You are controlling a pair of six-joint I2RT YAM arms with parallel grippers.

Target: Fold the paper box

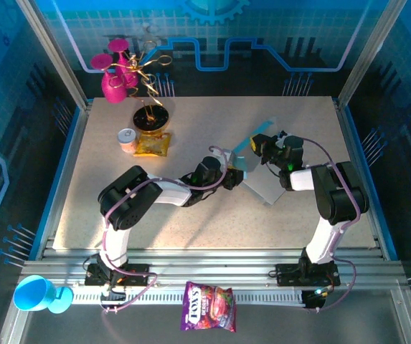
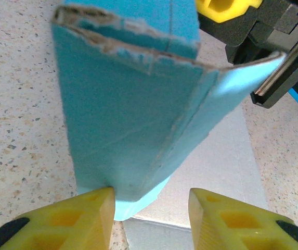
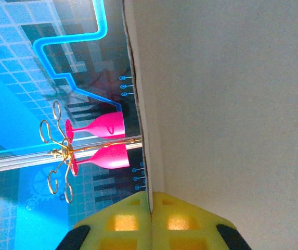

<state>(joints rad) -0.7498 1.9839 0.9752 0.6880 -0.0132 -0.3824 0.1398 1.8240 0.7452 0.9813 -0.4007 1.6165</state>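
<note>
The left gripper has its 2 yellow fingers parted, released, with the lower corner of the thin light-blue cardboard paper box between them, against the left finger and clear of the other. The right gripper is clamped on a thin edge of the box's pale whitish panel. On the speckled beige table the box sits right of centre between both arms, partly raised. At the far left edge stands a gold wire rack hung with pink glasses

Lab cell: aluminium frame, printed blue walls
</note>
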